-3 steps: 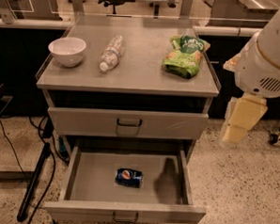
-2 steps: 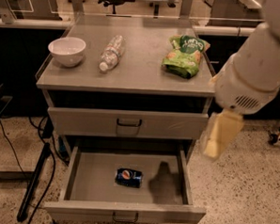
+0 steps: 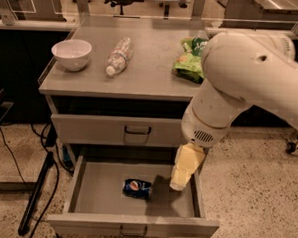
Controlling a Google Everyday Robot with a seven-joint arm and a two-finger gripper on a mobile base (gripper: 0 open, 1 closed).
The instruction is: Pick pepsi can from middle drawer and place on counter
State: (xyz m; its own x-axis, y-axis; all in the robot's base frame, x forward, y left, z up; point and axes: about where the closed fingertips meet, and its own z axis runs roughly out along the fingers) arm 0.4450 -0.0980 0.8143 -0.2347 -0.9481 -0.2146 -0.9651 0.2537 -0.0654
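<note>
The pepsi can [image 3: 137, 188] lies on its side on the floor of the open middle drawer [image 3: 93, 188], near its middle. My gripper [image 3: 180, 178] hangs from the big white arm over the right part of the drawer, a short way right of the can and above it, not touching it. The counter [image 3: 146, 73] is the grey cabinet top above the drawers.
On the counter stand a white bowl [image 3: 71, 54] at the left, a clear water bottle [image 3: 117, 56] lying in the middle and a green snack bag [image 3: 189, 59] at the right, partly behind my arm. The top drawer [image 3: 118, 131] is shut. Cables and a dark stand [image 3: 37, 195] lie on the floor at the left.
My arm has swung left and down from beside the cabinet. The gripper now hangs over the right part of the open drawer, near the can.
</note>
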